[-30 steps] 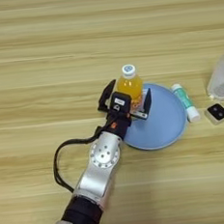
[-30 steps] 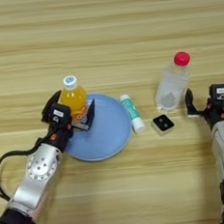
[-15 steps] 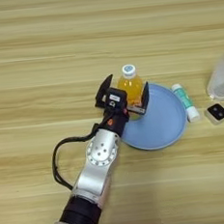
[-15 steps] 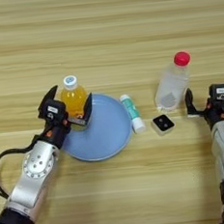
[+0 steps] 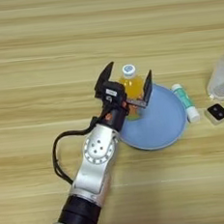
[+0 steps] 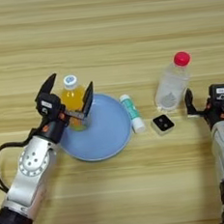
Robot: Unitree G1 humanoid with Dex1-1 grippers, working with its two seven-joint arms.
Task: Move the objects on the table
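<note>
The left gripper (image 5: 129, 85) sits at the far left rim of a round blue plate (image 5: 159, 126), its two black fingers spread wide apart with the orange-drink bottle (image 5: 132, 90) standing upright between them; the fingers flank the bottle on either side but do not appear to press on it. The bottle, white cap up, stands at the plate's far left edge; whether its base rests on the rim or just off it on the wooden table (image 5: 40, 53) is hidden by the gripper body. The left arm runs from the lower left corner up to the plate, its black cable looping out beside it. Just right of the plate lies the slim green-and-white tube (image 6: 132, 113), flat on the table, angled so that its white end points toward the near right; it lies close against the plate's right rim. A little further right, apart from the tube, sits the small white square block (image 6: 162, 124) with its black face up. Behind the block stands a clear plastic bottle with a red cap (image 6: 173, 81), leaning slightly in the view, near the block but not touching it. The right gripper (image 6: 195, 105) rests on the table at the right side, just beside the clear bottle's base and near the block; its fingers cannot be made out well enough to tell whether they are apart or together.
</note>
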